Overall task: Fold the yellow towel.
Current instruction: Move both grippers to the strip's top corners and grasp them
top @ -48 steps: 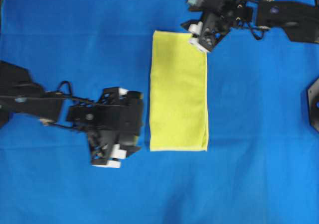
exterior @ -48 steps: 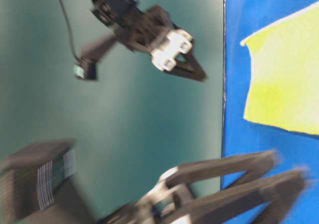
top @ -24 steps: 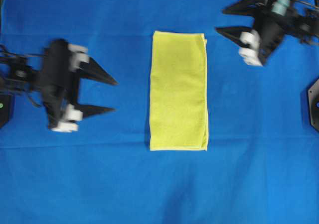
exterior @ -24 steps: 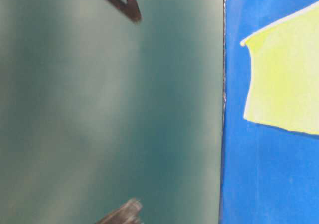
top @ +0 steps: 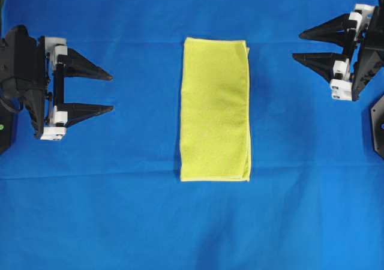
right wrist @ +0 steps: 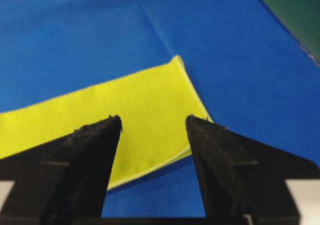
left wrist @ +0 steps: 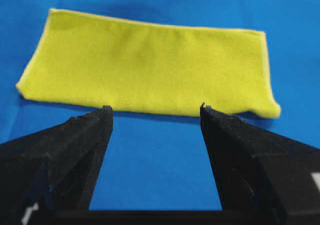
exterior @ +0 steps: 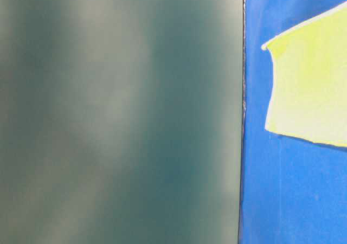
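Our left claw [top: 109,92] sits by the tabletop's left edge, fingers spread wide and gripping nothing, tips aimed at the yellow towel [top: 215,109]. The towel lies flat in the middle of the blue cloth [top: 180,222], folded into a narrow rectangle, layered edges showing along its right side. Beyond it, by the right edge, our right claw [top: 298,46] also gapes wide and bare, well apart from the towel.
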